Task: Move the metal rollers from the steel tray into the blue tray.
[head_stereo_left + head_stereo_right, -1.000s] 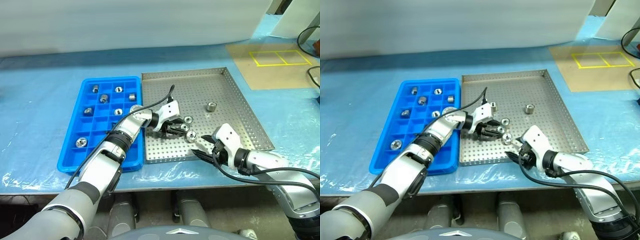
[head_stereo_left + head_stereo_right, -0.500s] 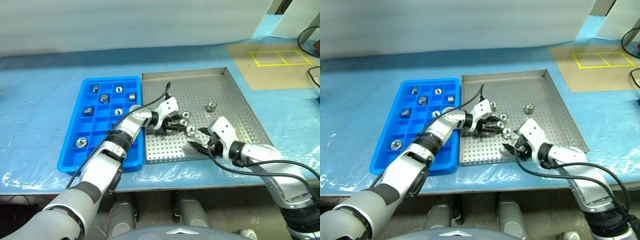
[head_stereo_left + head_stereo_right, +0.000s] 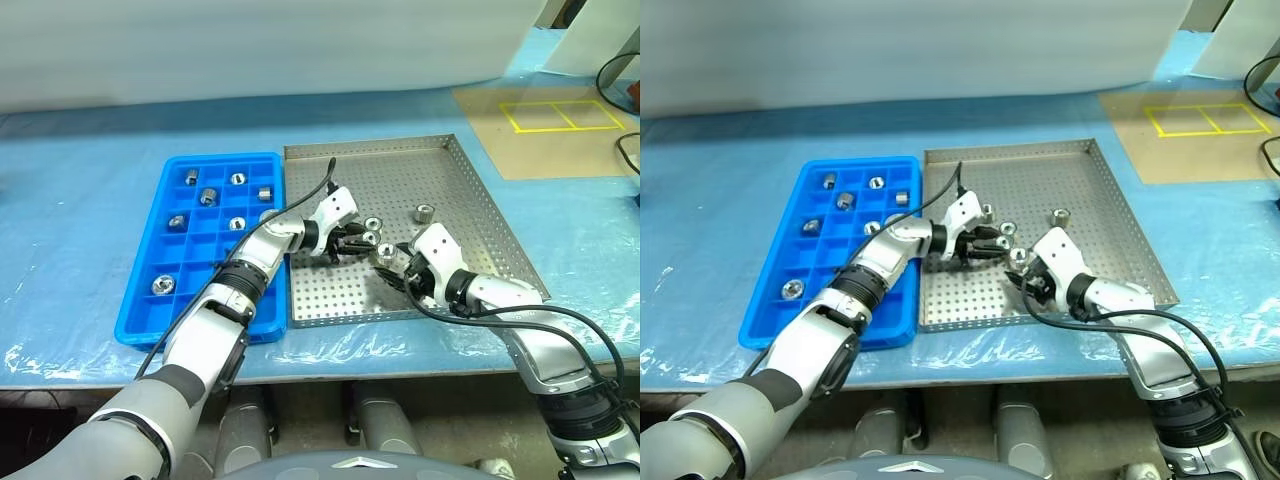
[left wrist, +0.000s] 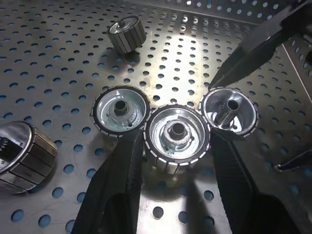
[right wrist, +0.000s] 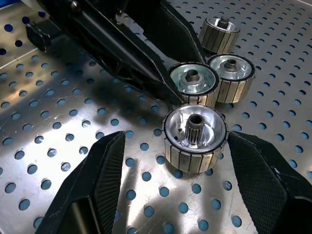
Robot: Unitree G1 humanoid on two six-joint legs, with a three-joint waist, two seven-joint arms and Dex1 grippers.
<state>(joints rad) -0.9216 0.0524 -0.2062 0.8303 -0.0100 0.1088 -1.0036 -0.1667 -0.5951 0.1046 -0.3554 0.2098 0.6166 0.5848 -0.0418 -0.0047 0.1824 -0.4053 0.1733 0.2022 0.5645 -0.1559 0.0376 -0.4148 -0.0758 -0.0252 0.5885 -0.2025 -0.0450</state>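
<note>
Several metal rollers lie on the steel tray [image 3: 400, 175], three of them clustered near its middle. My left gripper [image 3: 355, 238] reaches in from the blue tray's side and is shut on the middle roller [image 4: 178, 134] of the cluster. A second roller [image 4: 120, 108] touches it on one side. My right gripper [image 3: 392, 270] is open, its fingers [image 5: 100, 180] wide apart on either side of the third roller [image 5: 195, 139] without touching it. One roller [image 3: 424, 212] lies alone farther back. The blue tray [image 3: 195, 255], left of the steel tray, holds several rollers [image 3: 208, 196] in separate compartments.
Both trays sit on a table covered in blue film, whose front edge is close below the trays. A brown board with yellow taped squares [image 3: 555, 115] lies at the back right. Black cables [image 3: 615, 70] hang at the far right.
My right gripper has moved from the steel tray's front rim up to the roller cluster and now straddles one roller. The left gripper has turned slightly and moved a little toward the back.
</note>
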